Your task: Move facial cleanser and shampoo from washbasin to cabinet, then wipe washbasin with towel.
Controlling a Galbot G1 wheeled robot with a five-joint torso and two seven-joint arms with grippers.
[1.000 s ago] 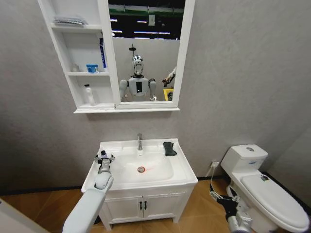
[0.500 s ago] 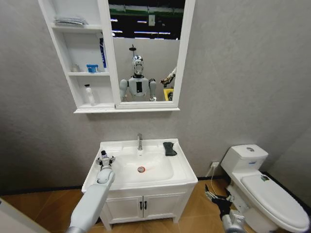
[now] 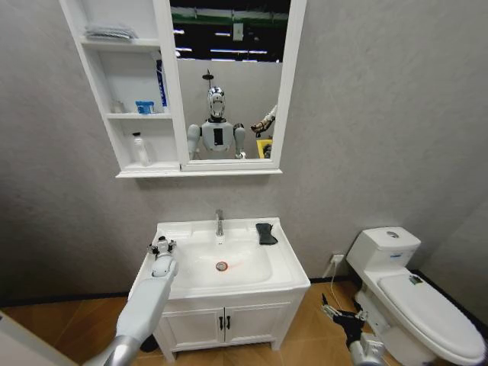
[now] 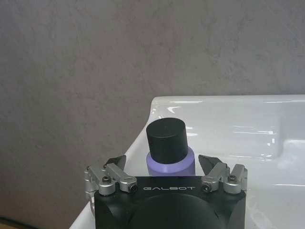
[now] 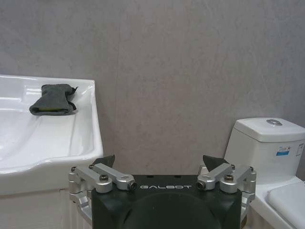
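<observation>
From the left wrist, the purple bottle [image 4: 170, 152] shows just its black cap and shoulder; the rest sinks behind the left pincer [image 4: 166, 164], and no label can be read. In the head view that bottle is too small to pick out against the pincer. The small things on the cabinet [image 3: 126, 91] shelves are too tiny to name. The right pincer [image 3: 341, 315] sits low by the toilet [image 3: 415, 297], its arm cut off by the picture's lower edge.
</observation>
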